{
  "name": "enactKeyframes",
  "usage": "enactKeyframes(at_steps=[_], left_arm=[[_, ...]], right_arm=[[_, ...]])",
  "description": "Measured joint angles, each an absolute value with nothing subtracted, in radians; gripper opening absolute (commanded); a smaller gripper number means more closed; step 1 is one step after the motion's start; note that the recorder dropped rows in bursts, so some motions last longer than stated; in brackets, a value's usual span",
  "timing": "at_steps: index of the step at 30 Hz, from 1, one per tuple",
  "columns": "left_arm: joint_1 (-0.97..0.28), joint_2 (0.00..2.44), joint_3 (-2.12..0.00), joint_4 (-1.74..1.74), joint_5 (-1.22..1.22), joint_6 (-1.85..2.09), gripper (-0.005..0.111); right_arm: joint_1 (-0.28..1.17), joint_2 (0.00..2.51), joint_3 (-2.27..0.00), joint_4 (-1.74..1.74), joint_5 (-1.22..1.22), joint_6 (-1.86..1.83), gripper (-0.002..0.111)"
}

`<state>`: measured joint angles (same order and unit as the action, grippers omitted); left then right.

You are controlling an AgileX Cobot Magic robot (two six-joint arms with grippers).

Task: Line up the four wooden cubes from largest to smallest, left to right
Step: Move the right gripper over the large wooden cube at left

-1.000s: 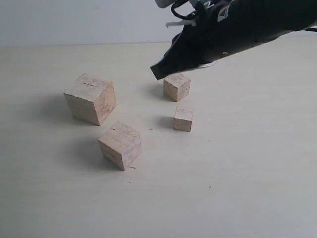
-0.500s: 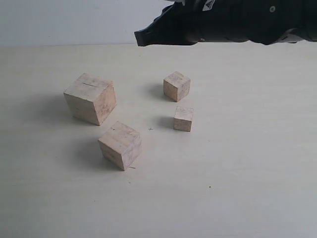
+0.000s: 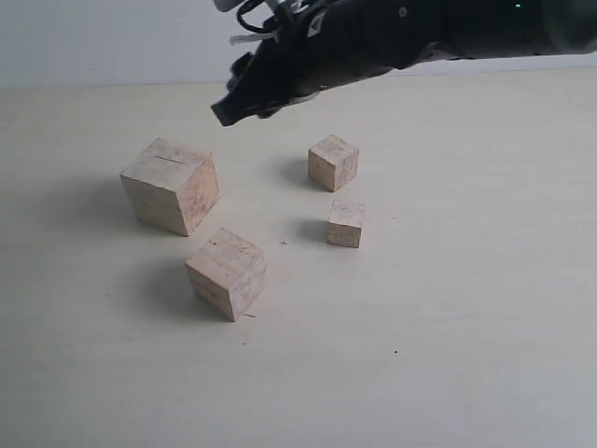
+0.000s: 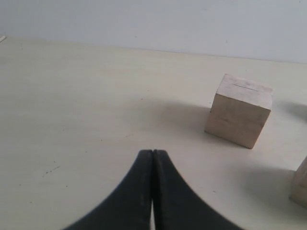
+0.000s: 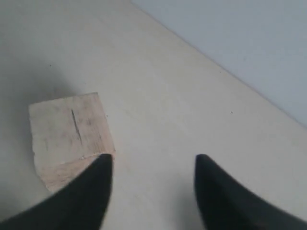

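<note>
Edge-cropped cube [image 4: 300,188], perhaps second-largest

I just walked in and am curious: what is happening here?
Four wooden cubes lie scattered, not yet in a row: the largest cube on the left, the second cube nearer the camera, the third cube and the smallest cube to the right. The right arm reaches across toward the largest cube, jaws open, holding nothing. The left jaws are shut and empty.

A pale cream tabletop [image 3: 485,308] with faint grain meets a plain grey-white wall [image 3: 103,37] at its far edge. A few tiny dark specks [image 3: 395,352] dot its surface.
</note>
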<state>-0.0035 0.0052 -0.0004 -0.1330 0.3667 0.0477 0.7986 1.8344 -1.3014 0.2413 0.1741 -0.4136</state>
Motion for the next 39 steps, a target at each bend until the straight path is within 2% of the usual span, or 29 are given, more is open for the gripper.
enactKeyframes(at_steps=[1, 2, 22, 27, 31, 34, 39], left_arm=[[-0.004, 0.005, 0.000, -0.133, 0.367, 0.048, 0.000], [-0.004, 0.005, 0.000, -0.133, 0.367, 0.048, 0.000], [-0.004, 0.005, 0.000, -0.133, 0.367, 0.048, 0.000], [-0.004, 0.005, 0.000, -0.133, 0.367, 0.048, 0.000], [-0.004, 0.005, 0.000, -0.133, 0.367, 0.048, 0.000], [-0.004, 0.005, 0.000, -0.133, 0.367, 0.048, 0.000], [-0.004, 0.005, 0.000, -0.133, 0.367, 0.048, 0.000]], right_arm=[[0.810, 1.847, -1.323, 0.241, 0.176, -0.428, 0.100], [0.820, 1.858, -1.340, 0.241, 0.176, -0.439, 0.105], [0.837, 2.043, -1.488, 0.401, 0.130, -0.449, 0.104], [0.825, 2.043, -1.585, 0.486, 0.322, -0.462, 0.104], [0.783, 2.043, -1.632, 0.493, 0.460, -0.607, 0.104], [0.735, 2.044, -1.632, 0.550, 0.475, -0.729, 0.104], [0.668, 2.083, -1.638, 0.917, 0.517, -1.055, 0.103]])
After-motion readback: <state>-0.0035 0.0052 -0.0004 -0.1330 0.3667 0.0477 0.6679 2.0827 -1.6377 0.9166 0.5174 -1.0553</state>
